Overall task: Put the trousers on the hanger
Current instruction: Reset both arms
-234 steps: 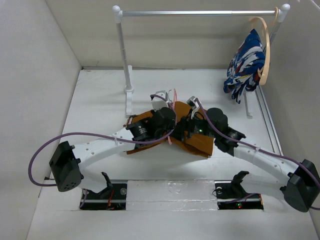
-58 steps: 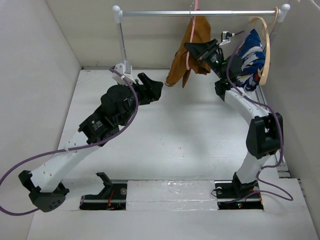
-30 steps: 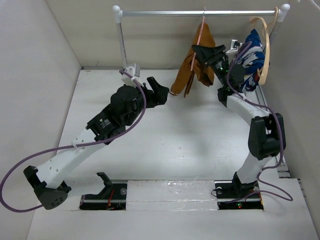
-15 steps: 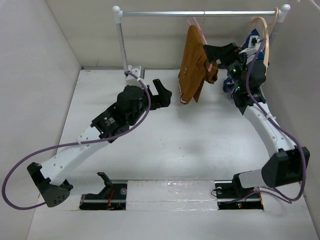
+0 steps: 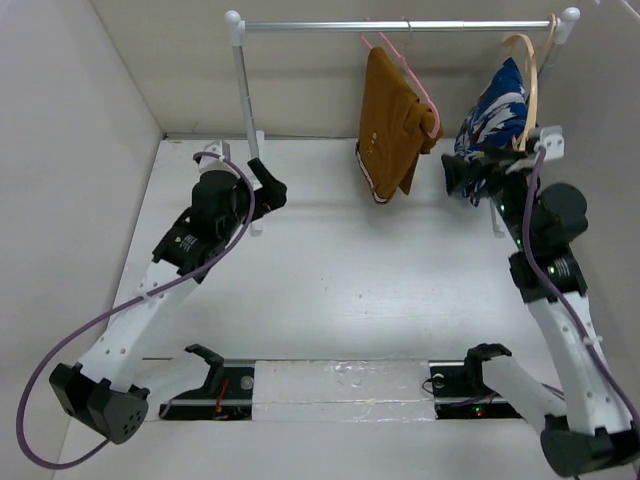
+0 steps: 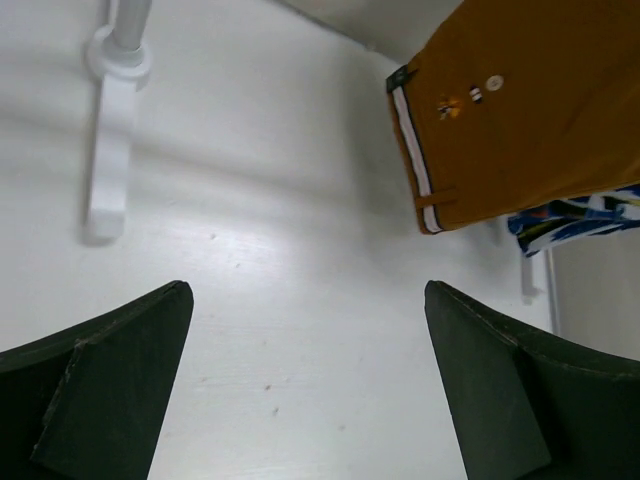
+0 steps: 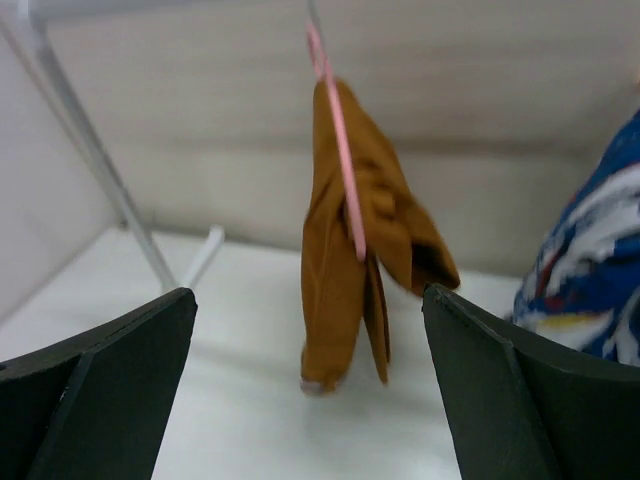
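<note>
White table (image 5: 350,290) lies beneath the rail (image 5: 300,26) where the trousers (image 5: 390,115) hang draped over the hanger (image 7: 340,160), well apart from my left gripper (image 5: 270,185) and right gripper (image 5: 455,180), both spread wide and holding nothing.

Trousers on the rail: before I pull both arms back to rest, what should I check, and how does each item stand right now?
1. The trousers are draped over the pink hanger: ok.
2. The pink hanger is hooked on the rail: ok.
3. The left claw is open, holds nothing and is apart from the trousers: ok.
4. The right claw is open and holds nothing: ok.
5. The right claw is free of the patterned garment: cannot tell; from above it overlaps the garment's lower edge.
6. The trousers hang clear of the table: ok.
</note>
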`<move>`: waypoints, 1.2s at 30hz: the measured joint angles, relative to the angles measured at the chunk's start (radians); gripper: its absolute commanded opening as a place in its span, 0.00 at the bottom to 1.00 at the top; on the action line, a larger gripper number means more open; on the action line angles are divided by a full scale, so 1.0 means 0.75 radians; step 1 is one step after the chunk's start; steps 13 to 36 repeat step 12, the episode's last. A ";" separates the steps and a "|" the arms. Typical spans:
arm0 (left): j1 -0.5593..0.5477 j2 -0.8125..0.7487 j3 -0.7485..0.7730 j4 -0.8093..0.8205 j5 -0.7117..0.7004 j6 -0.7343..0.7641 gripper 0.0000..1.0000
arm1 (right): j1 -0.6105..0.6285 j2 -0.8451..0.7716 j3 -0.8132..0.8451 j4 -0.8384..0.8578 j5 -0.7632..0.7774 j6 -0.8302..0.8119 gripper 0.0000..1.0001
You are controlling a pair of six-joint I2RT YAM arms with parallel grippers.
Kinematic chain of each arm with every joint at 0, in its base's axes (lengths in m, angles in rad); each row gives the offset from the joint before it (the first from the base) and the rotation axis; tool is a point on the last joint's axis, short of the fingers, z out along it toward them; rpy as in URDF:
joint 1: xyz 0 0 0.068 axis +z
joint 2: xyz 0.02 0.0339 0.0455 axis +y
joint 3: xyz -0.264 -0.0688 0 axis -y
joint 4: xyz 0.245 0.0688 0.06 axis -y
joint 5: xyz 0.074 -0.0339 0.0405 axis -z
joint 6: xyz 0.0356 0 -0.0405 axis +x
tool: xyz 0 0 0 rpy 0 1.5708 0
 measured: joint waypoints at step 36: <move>0.003 -0.296 -0.239 -0.065 0.039 0.000 0.99 | 0.000 -0.693 -0.429 -0.641 -0.042 -0.219 1.00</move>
